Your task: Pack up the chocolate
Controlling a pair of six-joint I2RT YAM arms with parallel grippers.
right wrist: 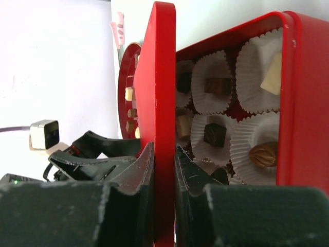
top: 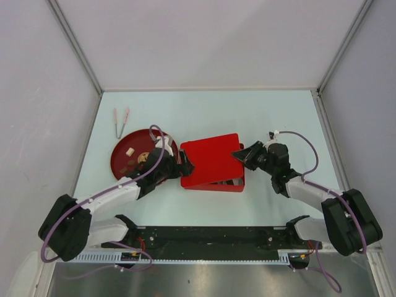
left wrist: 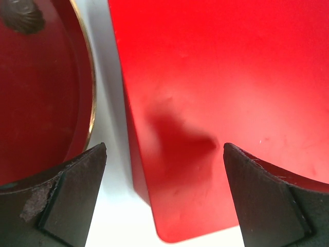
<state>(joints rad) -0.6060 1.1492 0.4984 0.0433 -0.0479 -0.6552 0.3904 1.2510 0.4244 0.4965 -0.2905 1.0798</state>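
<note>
The red box lid (top: 210, 159) lies tilted over the red box (top: 238, 183) in the middle of the table. My right gripper (top: 239, 154) is shut on the lid's right edge; in the right wrist view the lid (right wrist: 162, 92) stands edge-on between the fingers of the gripper (right wrist: 164, 149). Behind it the box (right wrist: 303, 103) holds white paper cups with chocolate, some dark and some lighter (right wrist: 263, 154). More chocolate (top: 130, 150) sits on the dark red plate (top: 124, 162). My left gripper (top: 184, 167) stands open at the lid's left corner (left wrist: 205, 195), holding nothing.
Pink-handled tongs (top: 120, 121) lie behind the plate at the far left. The plate's gold rim (left wrist: 91, 87) is close to the box's left side. Grey walls enclose the table on three sides.
</note>
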